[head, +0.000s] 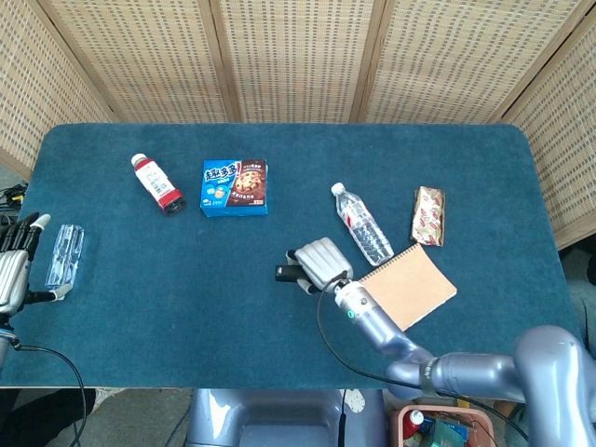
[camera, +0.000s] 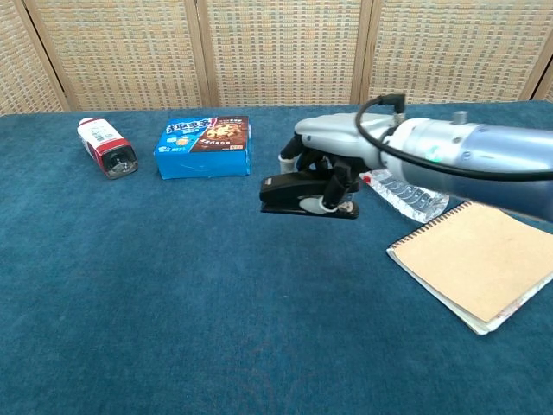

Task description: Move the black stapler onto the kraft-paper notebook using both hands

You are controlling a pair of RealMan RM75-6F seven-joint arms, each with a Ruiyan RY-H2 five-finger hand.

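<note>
Right hand point(camera: 333, 169) wrapped around the black stapler point(camera: 302, 195), lifted off the blue cloth point(camera: 173, 294), left of the brown spiral notebook point(camera: 484, 264). Left hand point(head: 13, 270) at the table's left edge, fingers spread, holding nothing, beside a clear plastic case point(head: 65, 255). Behind: blue cookie box point(camera: 205, 145) with Chinese lettering, too small to read; red-labelled bottle point(camera: 106, 147); water bottle point(head: 362, 224); snack packet point(head: 428, 215).

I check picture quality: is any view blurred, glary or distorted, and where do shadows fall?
Head view: sharp, evenly lit, no glare; the table edges bow slightly. Chest view: sharp too, except the moving right hand and stapler, slightly blurred; a soft shadow lies on the cloth under the stapler held by the right hand.
</note>
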